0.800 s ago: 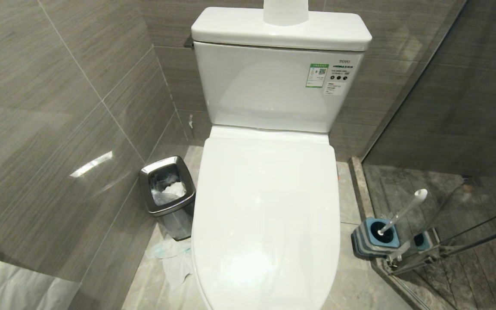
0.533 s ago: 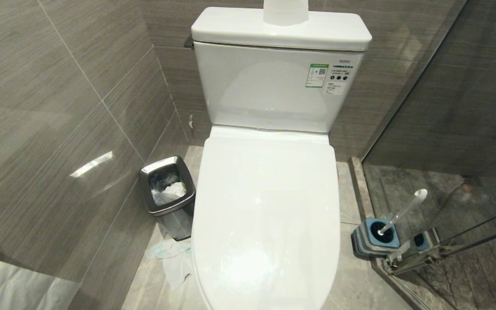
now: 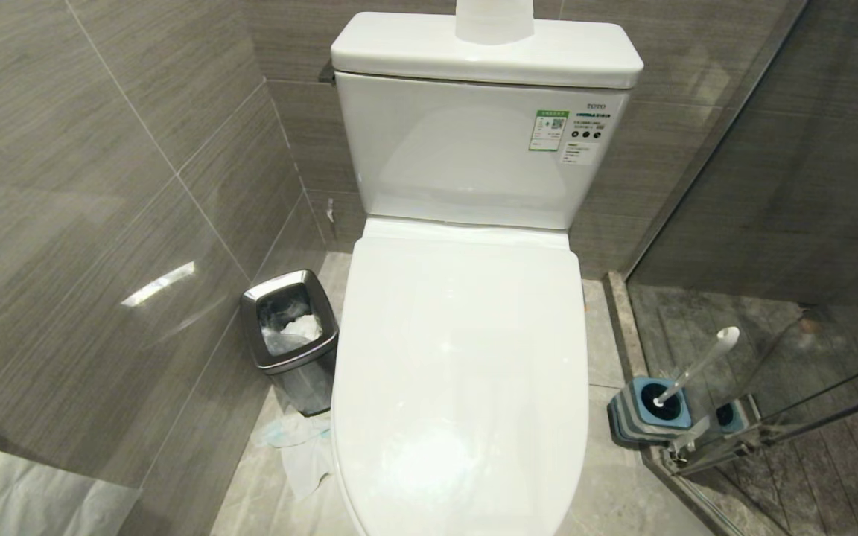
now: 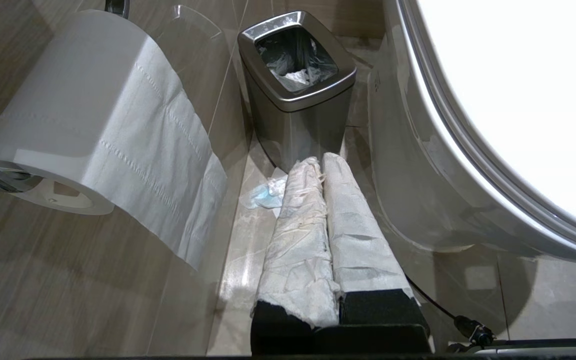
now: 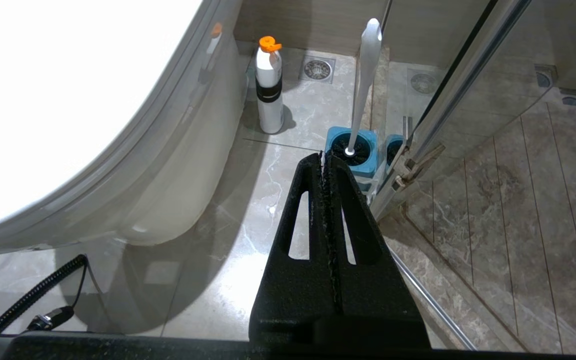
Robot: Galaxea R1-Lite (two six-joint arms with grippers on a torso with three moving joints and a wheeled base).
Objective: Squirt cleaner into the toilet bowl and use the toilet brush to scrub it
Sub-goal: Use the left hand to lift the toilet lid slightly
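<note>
Nothing of the task is under way yet, by the look of it: the toilet bowl (image 3: 462, 372) fills the centre of the head view with its lid (image 3: 466, 350) down flat over the seat, so the basin itself is hidden. The toilet brush (image 3: 697, 365) stands tilted in its blue-topped holder (image 3: 649, 408) on the floor at the lower right of that frame, just beside the glass shower partition (image 3: 794, 223) and near the toilet's base. In the right wrist view a white cleaner bottle (image 5: 269, 95) with an orange cap stands upright on the floor next to the bowl's side, well apart from the right gripper (image 5: 326, 160), whose jaws are pressed together and empty, pointing toward the brush holder. The left gripper (image 4: 318, 162), its fingers wrapped in white cloth, is likewise clenched on nothing, low on the floor side near the steel waste bin (image 4: 295, 85) and a paper roll (image 4: 88, 120) on the wall. The next move probably calls for lifting the lid before any cleaner can reach the basin, then fetching the bottle. On the tank, "TOTO" (image 3: 595, 107) is legible to the right of a green-and-white sticker (image 3: 550, 130) bearing a code square; its smaller print cannot be read.
</note>
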